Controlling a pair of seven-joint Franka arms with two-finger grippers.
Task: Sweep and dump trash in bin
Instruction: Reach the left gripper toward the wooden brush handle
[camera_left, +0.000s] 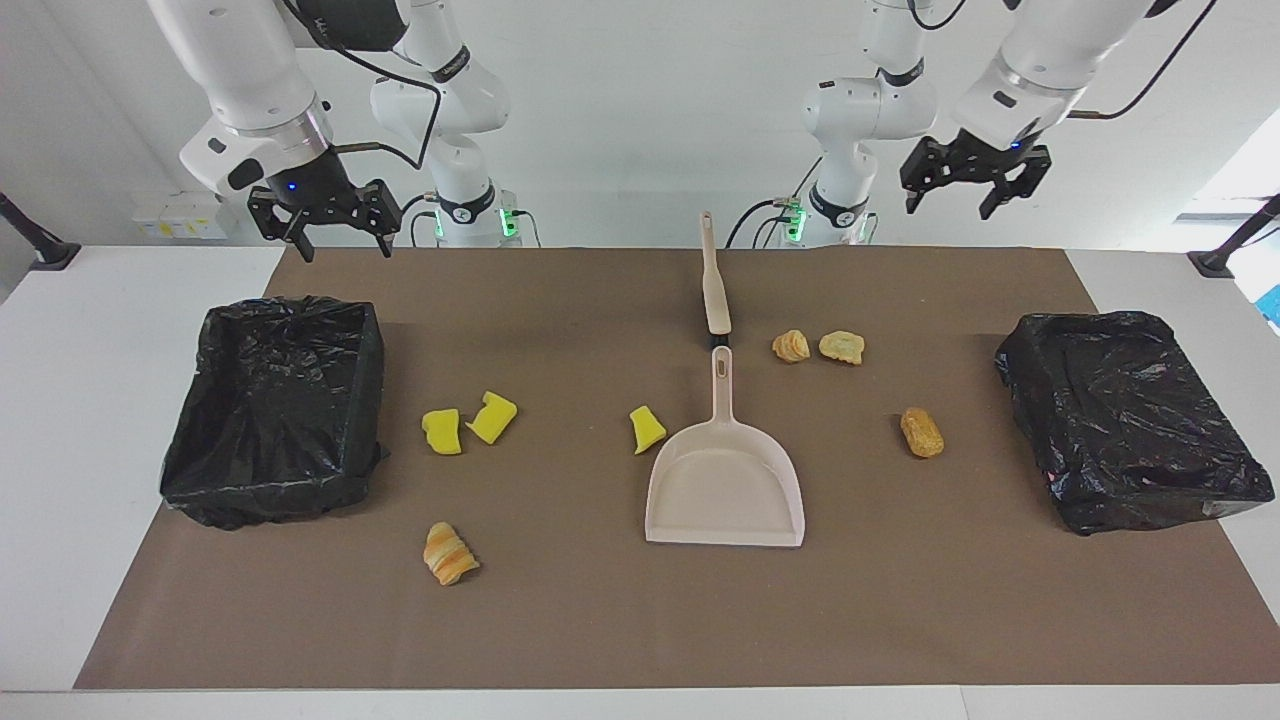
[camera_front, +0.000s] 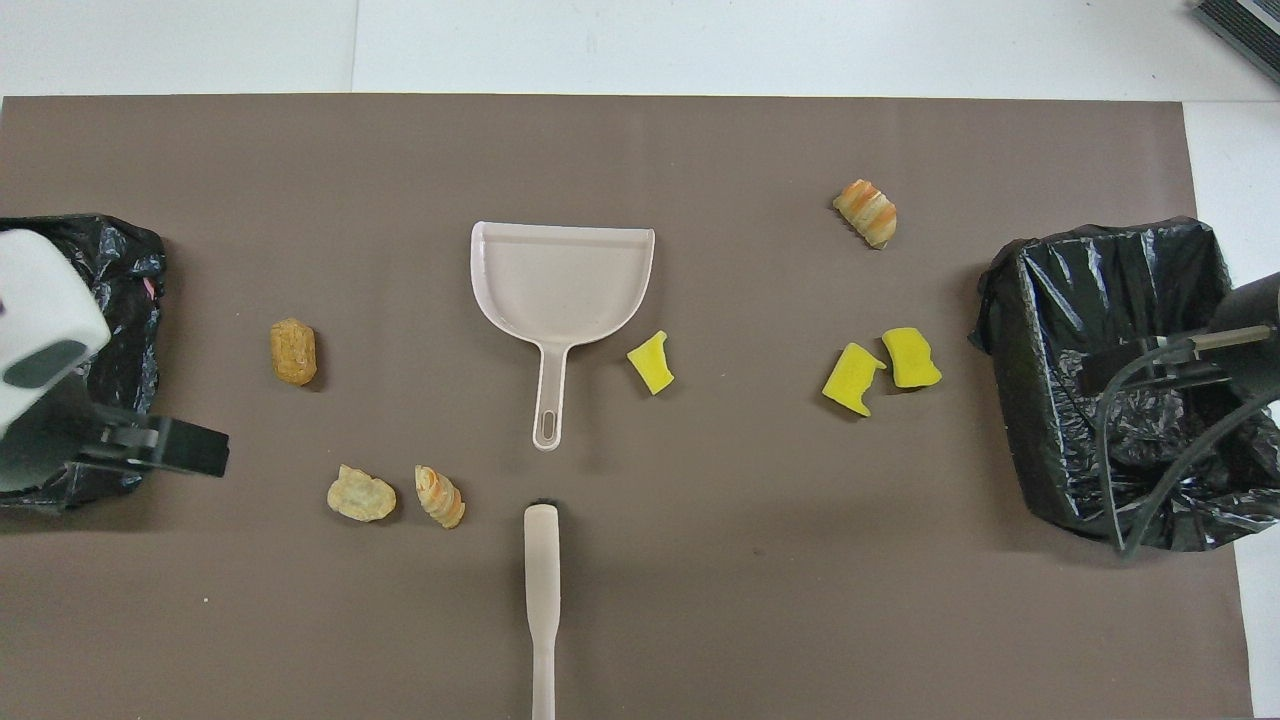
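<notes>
Seven scraps of trash lie scattered across the brown mat (camera_left: 600, 620) in my facing view: three spongy yellow chunks (camera_left: 442, 431) and four ridged golden pastry lumps (camera_left: 450, 553), around a smooth beige dustpan (camera_left: 725, 480) whose handle points at a slim brush (camera_left: 714, 290). Crinkled black-lined bins (camera_left: 275, 410) sit at both table ends. Right gripper (camera_left: 335, 236) hangs spread open above the bin on its side; left gripper (camera_left: 962, 198) hangs open too, raised. From overhead, wide bare mat surrounds the dustpan (camera_front: 562, 280).
</notes>
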